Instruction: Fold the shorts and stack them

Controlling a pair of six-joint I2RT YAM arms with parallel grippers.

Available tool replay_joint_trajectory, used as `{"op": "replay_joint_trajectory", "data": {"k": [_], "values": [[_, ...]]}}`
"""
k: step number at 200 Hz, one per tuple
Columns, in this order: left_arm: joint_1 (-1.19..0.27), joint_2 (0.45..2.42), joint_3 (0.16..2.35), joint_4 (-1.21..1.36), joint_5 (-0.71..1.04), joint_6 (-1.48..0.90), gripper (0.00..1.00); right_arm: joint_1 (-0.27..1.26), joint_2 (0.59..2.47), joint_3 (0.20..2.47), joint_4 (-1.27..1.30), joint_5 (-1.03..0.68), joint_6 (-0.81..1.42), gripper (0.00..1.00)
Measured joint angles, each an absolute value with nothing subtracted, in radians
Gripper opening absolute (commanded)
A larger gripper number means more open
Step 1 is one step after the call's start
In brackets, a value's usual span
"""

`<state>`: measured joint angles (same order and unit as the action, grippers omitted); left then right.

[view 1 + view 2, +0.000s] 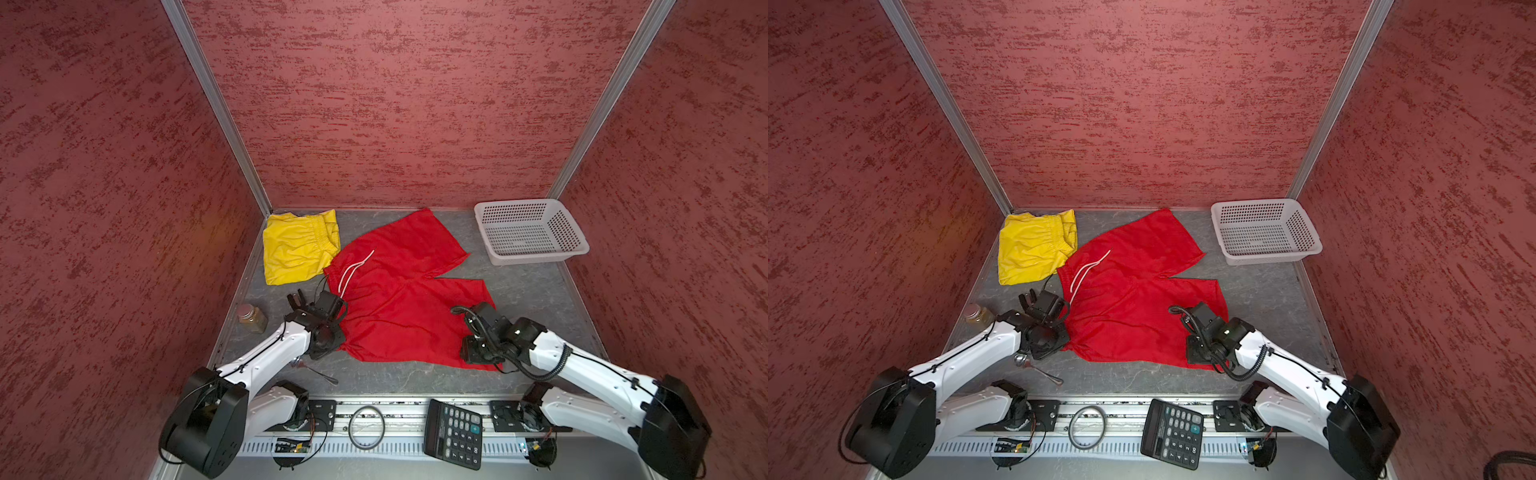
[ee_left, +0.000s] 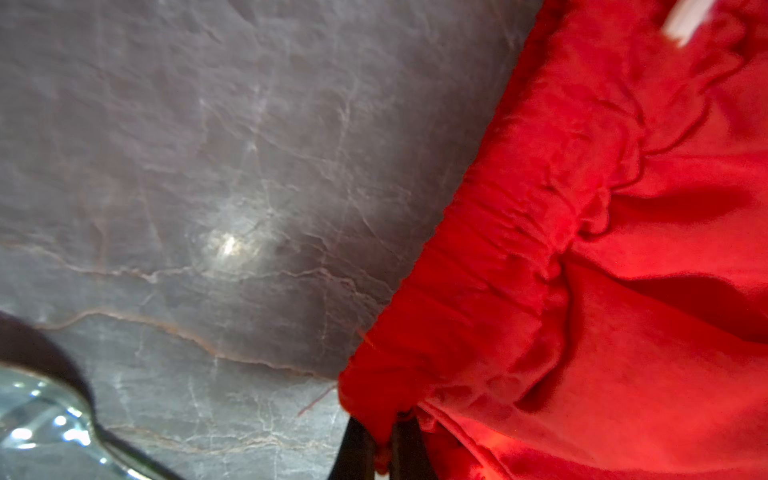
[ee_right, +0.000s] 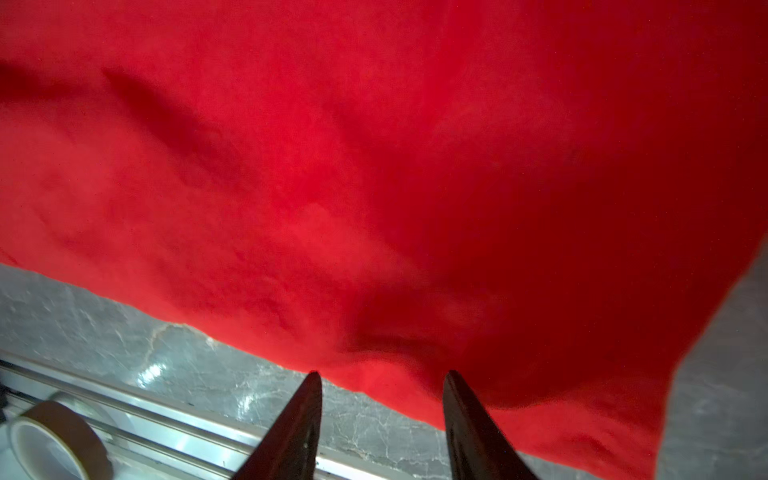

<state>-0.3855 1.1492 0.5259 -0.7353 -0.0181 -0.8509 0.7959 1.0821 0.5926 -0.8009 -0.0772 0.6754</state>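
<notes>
My left jaws pinched the near-left waistband corner of the red shorts [image 1: 399,299], which were spread flat on the desk [image 1: 519,291]. My right jaws stood apart at their near-right hem. The yellow shorts [image 1: 297,249] lay folded at the far left.

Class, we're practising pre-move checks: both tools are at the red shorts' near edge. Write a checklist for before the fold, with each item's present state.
1. Left tool shut on the red shorts' waistband corner: ok.
2. Right tool shut on the leg's edge: not ok, fingers apart astride the edge.
3. Red shorts lying spread on the table: ok.
4. Yellow shorts clear of the red pair: cannot tell, their edges meet.
5. Spoon clear of the cloth: ok.
</notes>
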Motion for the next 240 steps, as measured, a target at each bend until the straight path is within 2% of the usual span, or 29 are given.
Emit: {"op": "replay_joint_trajectory", "data": {"k": [24, 46, 113, 127, 140, 150, 164, 170, 187, 221, 240], "values": [[-0.379, 1.164, 0.53, -0.731, -0.006, -0.843, 0.0, 0.898, 1.149, 0.613, -0.804, -0.056, 0.681, 0.63], [-0.376, 1.174, 0.535, -0.721, 0.003, -0.84, 0.0, 0.917, 1.207, 0.617, -0.789, -0.035, 0.685, 0.7], [-0.344, 1.175, 0.534, -0.713, 0.036, -0.825, 0.0, 0.92, 1.289, 0.614, -0.734, 0.058, 0.701, 0.71], [-0.332, 1.171, 0.529, -0.709, 0.049, -0.818, 0.0, 0.92, 1.298, 0.612, -0.721, 0.058, 0.699, 0.64], [-0.322, 1.166, 0.526, -0.706, 0.059, -0.813, 0.0, 0.92, 1.306, 0.61, -0.712, 0.061, 0.701, 0.49], [-0.318, 1.164, 0.524, -0.705, 0.065, -0.812, 0.0, 0.92, 1.309, 0.608, -0.7, 0.067, 0.699, 0.28], [-0.313, 1.163, 0.522, -0.703, 0.07, -0.81, 0.0, 0.92, 1.309, 0.604, -0.675, 0.071, 0.709, 0.13], [-0.312, 1.162, 0.522, -0.703, 0.071, -0.81, 0.0, 0.92, 1.309, 0.602, -0.665, 0.072, 0.71, 0.1], [-0.311, 1.156, 0.519, -0.702, 0.072, -0.809, 0.0, 0.92, 1.301, 0.595, -0.65, 0.075, 0.719, 0.05], [-0.308, 1.14, 0.516, -0.708, 0.073, -0.802, 0.0, 0.903, 1.232, 0.583, -0.687, 0.096, 0.728, 0.05], [-0.306, 1.115, 0.515, -0.723, 0.077, -0.802, 0.0, 0.846, 1.136, 0.583, -0.712, 0.102, 0.728, 0.05]]}}
